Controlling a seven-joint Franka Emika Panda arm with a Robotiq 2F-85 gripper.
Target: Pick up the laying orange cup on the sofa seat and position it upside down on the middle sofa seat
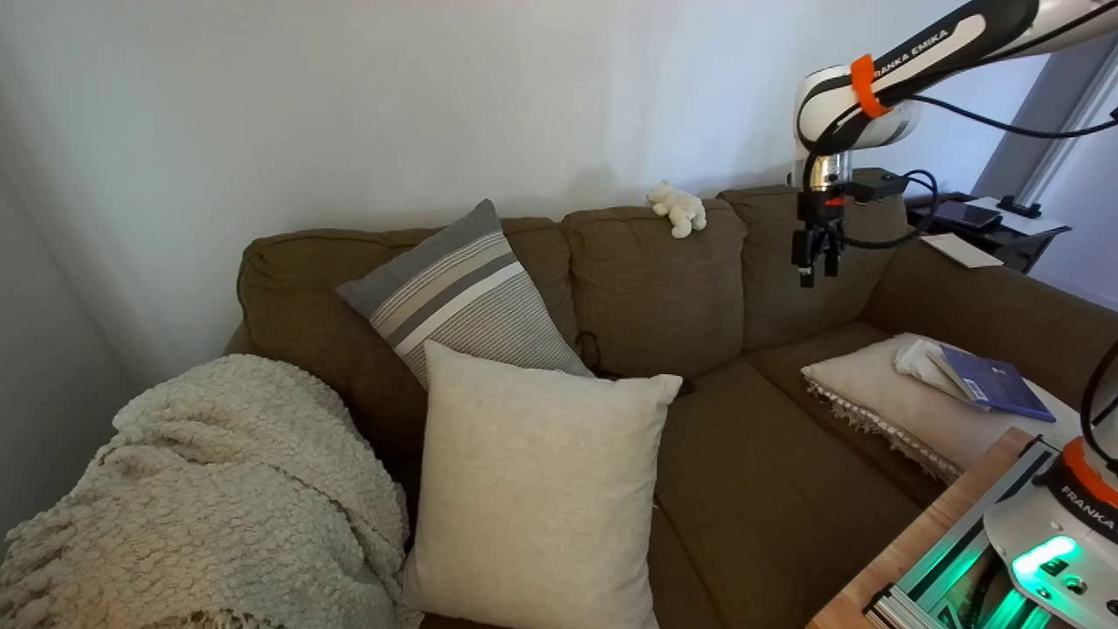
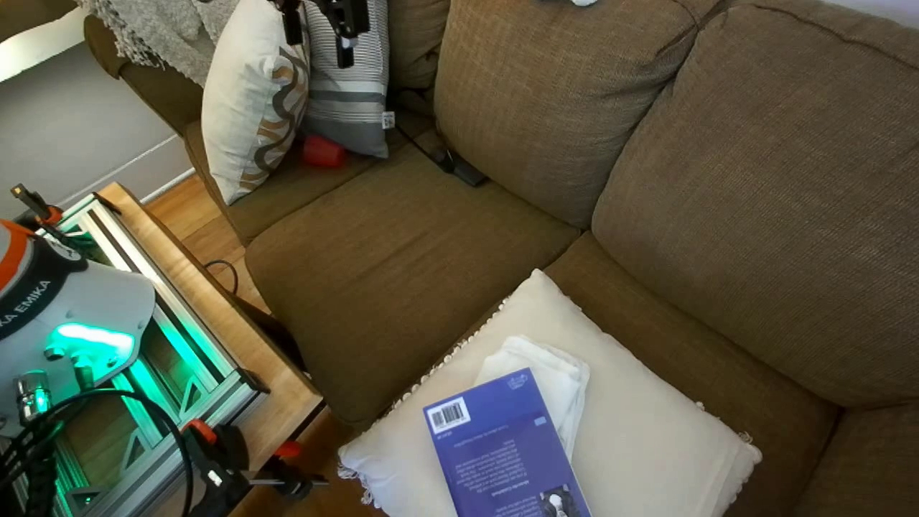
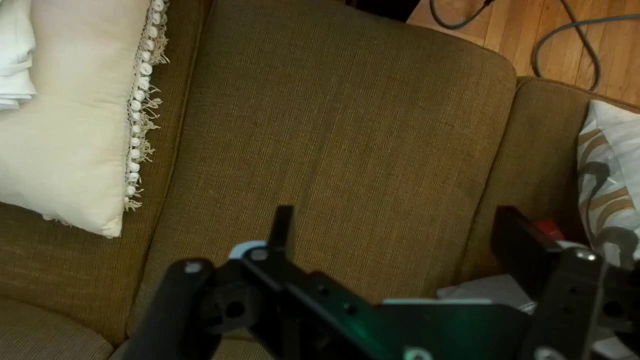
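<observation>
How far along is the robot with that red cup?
Done: nothing yet; the red cup lies beside the swirl-patterned pillow. In hand: nothing; the tool hangs open and empty. Left: grasp the cup and set it upside down on the middle sofa seat.

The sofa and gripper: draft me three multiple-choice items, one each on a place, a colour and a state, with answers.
1. Where is the cup?
A) on the floor
B) beside the swirl-patterned pillow
C) on the fringed pillow

2. What colour is the stuffed toy?
A) black
B) red
C) off-white

3. The gripper is:
A) open
B) shut on the cup
C) shut, empty

1 B: in an exterior view it shows at that pillow's foot.
2 C: its pale fur shows in an exterior view.
3 A: its jaws stand wide apart in the wrist view.
</observation>
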